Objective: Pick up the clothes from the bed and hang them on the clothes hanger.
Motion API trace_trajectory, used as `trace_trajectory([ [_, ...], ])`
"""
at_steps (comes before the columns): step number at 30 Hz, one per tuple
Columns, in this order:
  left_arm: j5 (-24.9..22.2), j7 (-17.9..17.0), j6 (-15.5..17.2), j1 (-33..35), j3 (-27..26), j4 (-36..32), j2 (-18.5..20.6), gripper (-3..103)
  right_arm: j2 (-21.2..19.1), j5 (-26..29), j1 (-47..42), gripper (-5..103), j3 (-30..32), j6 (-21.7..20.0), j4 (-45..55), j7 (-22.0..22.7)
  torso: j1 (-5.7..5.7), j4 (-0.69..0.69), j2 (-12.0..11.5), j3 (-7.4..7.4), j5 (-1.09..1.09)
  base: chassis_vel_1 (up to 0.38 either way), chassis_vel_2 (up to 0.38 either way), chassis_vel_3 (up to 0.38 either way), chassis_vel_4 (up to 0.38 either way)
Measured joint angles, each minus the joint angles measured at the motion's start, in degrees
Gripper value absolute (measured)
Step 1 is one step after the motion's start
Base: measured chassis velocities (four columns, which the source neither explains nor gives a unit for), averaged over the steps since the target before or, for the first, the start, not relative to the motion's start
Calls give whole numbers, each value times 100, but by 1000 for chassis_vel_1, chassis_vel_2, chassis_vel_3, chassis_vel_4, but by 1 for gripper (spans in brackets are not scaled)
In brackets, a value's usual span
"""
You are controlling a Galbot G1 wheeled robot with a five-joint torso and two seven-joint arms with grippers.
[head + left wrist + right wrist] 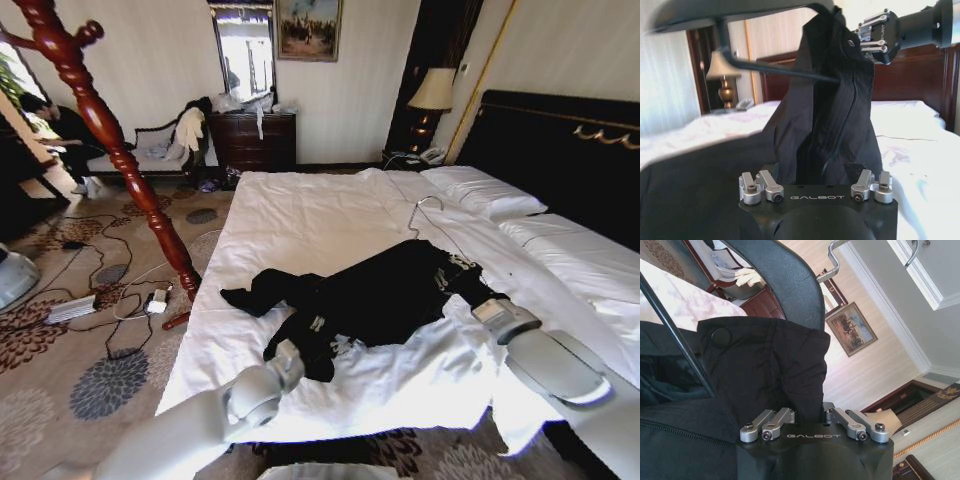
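Note:
The black coat (375, 295) lies spread on the white bed (300, 210), with its silver wire hook (425, 207) pointing toward the pillows. My right gripper (462, 275) is shut on the coat's collar end and lifts a fold of it. The left wrist view shows this gripper (867, 35) above the raised coat (835, 115). In the right wrist view the gripper (809, 407) bites dark fabric below a black hanger shoulder (785, 275). My left gripper (305, 342) stands open at the coat's lower hem, and fabric rises between its jaws (815, 170). The red-brown clothes hanger (110, 140) stands left of the bed.
Cables and a power strip (70, 308) lie on the patterned carpet by the stand's foot. A dresser (255, 140) and a chair with pale garments (165, 145) stand by the far wall. A lamp (432, 95) stands next to the black headboard (570, 150).

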Motion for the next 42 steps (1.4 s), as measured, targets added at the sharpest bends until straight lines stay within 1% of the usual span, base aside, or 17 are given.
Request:
trace_trajectory([
  [2,103,-38,9,-266,208,139,-164,72,0,8,-1,21,13,-14,24,0,0,-1,0,0,-1,0,0,0,0],
  [3,103,-38,9,-266,208,139,-164,72,0,8,-1,21,13,-14,24,0,0,-1,0,0,-1,0,0,0,0],
  [7,153,-139,37,-604,567,396,-481,70,-37,73,3,21,60,-42,47,0,0,-1,0,0,0,0,0,0,0],
  [9,163,-159,48,-636,605,442,-530,70,-42,87,4,21,64,-44,48,0,0,-1,0,0,0,0,0,0,0],
  [13,361,-249,63,-736,676,729,-745,68,-29,119,-19,21,85,-46,67,1,0,0,0,0,-1,0,0,0,0],
  [17,459,-320,86,-827,674,829,-791,64,-20,149,-38,21,106,-48,89,2,0,-1,0,0,-1,0,0,0,0],
  [20,665,-321,87,-875,653,853,-724,61,-22,210,-32,21,125,-63,104,8,0,-1,0,0,-1,0,0,0,0],
  [23,1096,-340,100,-882,578,854,-488,49,-18,273,15,21,129,-92,121,25,0,0,0,0,-1,0,0,0,0],
  [25,1158,-353,112,-870,543,860,-433,49,-11,283,24,21,127,-97,125,28,0,0,0,0,-2,0,0,0,0],
  [28,1379,-376,156,-808,342,910,-201,34,11,319,73,21,103,-115,138,35,0,0,0,0,-2,0,0,0,0],
  [29,1383,-376,172,-800,296,902,-122,28,11,328,90,21,100,-118,138,36,0,0,0,0,-2,0,0,0,0],
  [31,1363,-374,190,-793,269,880,-55,28,10,334,105,21,99,-120,138,37,0,0,0,0,-2,0,0,0,0],
  [35,1327,-349,280,-692,147,784,203,7,0,361,159,21,86,-124,135,44,0,0,0,0,-2,0,0,0,0],
  [36,1327,-349,280,-692,147,784,203,7,0,361,159,21,86,-124,135,44,0,0,0,0,-2,0,0,0,0],
  [37,1326,-342,287,-651,104,778,237,3,7,363,167,21,73,-125,135,44,0,1,0,0,-2,0,0,0,0],
  [38,1326,-340,289,-615,54,778,254,1,21,363,170,21,61,-125,136,44,0,0,0,0,-2,0,0,0,0],
  [42,1303,-339,287,-600,-54,820,257,0,66,348,152,21,51,-125,144,44,0,-1,0,0,-3,0,0,0,0],
])
